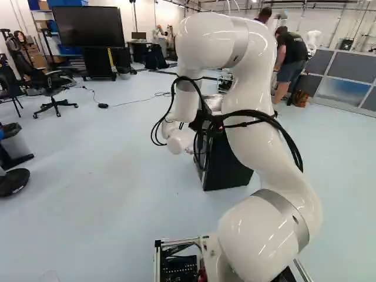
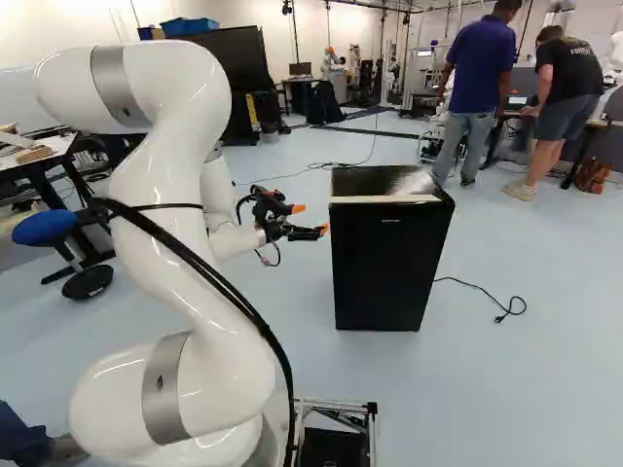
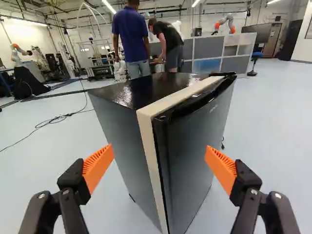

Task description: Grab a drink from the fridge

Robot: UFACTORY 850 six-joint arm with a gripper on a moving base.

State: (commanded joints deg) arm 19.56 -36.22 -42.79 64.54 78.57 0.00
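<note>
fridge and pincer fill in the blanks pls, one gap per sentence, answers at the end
In the right base view, the pincer is on the ____ side of the fridge.
The pads on its fingers are coloured ____.
The pincer is ____ rather than shut.
A black cord lies on the ____ beside the fridge.

Missing words: left; orange; open; floor
</note>
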